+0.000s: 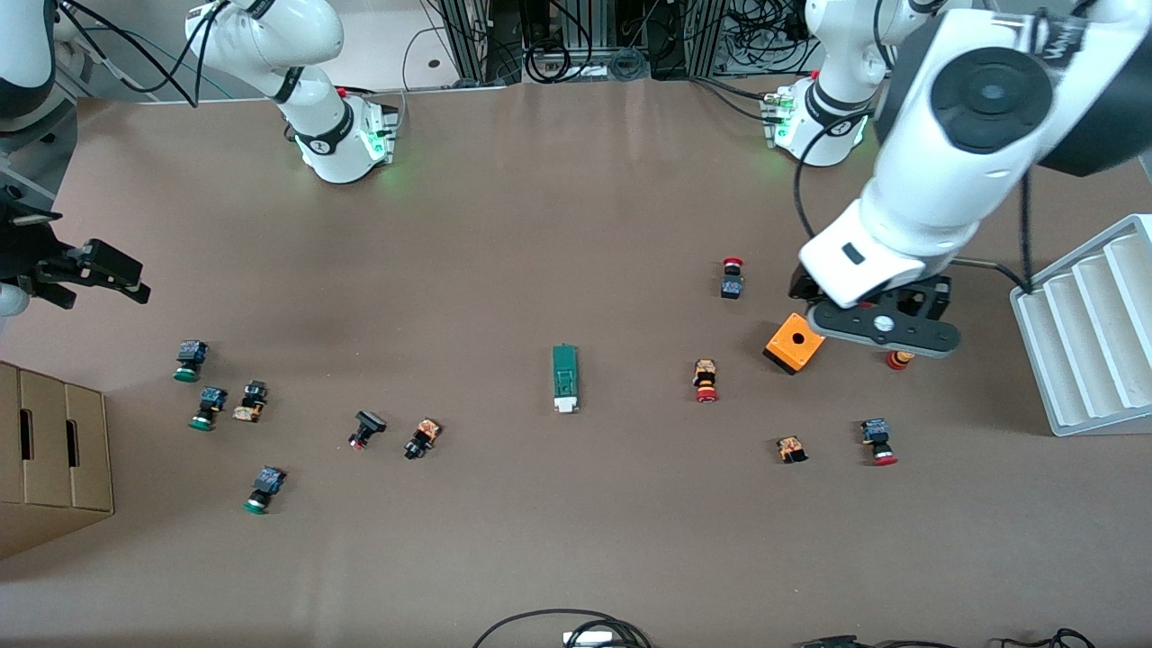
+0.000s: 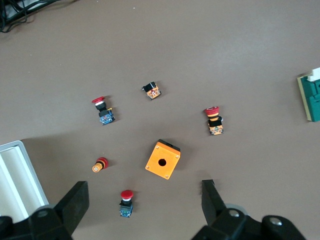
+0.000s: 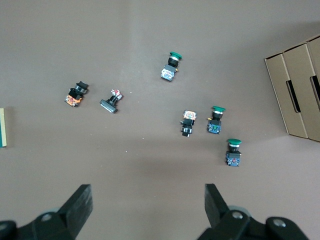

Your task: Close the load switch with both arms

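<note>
Right tool (image 1: 99, 270): up in the air at the right arm's end of the table (image 1: 540, 225), fingers spread wide, nothing between them. Below it in the right wrist view, a scatter of green-capped buttons (image 3: 216, 120); cardboard box (image 1: 54, 450) off to one side of them.

Load switch (image 1: 565, 379): flat on the table about midway between the two tools, well apart from both. Narrow green bar, white block at the end nearer the front camera. Only its edge shows in the right wrist view, much more of it in the left.

Left tool (image 2: 145, 200): hovers over the orange box (image 1: 794, 342), fingers wide apart, empty. Red-capped buttons (image 1: 706, 381) lie around it; white tray (image 1: 1089, 333) at the left arm's end.

Handling, as a guess: small, light, rigid plastic; likely to slide on the smooth table if pushed from one side. Best pinched across the narrow green sides by one tool, leaving the white block free for the other to press home.
</note>
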You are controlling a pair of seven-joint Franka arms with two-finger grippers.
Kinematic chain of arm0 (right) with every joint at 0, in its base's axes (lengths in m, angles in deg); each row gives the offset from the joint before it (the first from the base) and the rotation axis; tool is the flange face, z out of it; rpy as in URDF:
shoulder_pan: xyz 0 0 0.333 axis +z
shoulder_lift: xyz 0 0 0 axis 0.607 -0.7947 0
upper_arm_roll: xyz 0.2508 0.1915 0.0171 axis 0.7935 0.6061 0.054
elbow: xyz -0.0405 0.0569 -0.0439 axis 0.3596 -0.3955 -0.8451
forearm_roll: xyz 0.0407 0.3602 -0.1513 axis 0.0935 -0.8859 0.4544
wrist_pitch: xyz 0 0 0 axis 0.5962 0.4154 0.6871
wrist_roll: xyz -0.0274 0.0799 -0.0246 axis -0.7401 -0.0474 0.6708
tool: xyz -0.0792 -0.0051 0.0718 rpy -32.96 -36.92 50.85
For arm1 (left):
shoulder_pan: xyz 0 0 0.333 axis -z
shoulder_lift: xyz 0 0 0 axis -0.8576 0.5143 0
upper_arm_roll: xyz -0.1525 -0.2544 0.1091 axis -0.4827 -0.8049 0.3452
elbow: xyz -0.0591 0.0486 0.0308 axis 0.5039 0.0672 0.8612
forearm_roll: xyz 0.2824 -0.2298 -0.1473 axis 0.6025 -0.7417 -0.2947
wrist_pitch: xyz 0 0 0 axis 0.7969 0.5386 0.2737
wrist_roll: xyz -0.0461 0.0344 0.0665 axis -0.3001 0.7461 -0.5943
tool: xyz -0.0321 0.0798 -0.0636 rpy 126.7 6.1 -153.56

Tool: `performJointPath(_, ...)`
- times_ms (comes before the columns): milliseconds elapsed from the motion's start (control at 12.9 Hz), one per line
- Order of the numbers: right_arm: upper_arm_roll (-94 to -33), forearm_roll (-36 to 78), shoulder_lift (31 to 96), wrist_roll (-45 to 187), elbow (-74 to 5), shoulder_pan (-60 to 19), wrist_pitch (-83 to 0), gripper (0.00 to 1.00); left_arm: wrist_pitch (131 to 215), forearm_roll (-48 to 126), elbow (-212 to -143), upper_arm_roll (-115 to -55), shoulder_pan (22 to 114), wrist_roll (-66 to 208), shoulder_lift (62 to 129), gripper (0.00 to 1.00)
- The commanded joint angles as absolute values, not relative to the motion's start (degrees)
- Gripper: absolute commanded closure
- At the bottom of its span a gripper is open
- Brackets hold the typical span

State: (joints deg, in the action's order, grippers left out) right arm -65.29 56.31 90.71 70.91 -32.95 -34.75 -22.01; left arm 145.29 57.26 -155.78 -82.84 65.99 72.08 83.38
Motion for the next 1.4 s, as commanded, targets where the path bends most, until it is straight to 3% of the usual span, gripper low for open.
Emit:
performJointPath(0, -65.38, 56.46, 90.95, 71.11, -32.67, -34.56, -21.21, 0.0, 145.9, 52.78, -162.02, -79.78, 64.33, 75.92, 77.21, 0.0)
performJointPath(466, -65.38, 56.46, 90.95, 71.11, -32.67, -34.56, -21.21, 0.0, 151.1, 47.84, -177.33, -68.0, 64.67, 88.23, 65.86, 0.0)
performJointPath(1320, -65.38, 56.46, 90.95, 71.02, -32.67, -34.56, -21.3, 0.0, 150.22, 48.81, -176.37, -67.1, 65.99, 89.03, 66.64, 0.0)
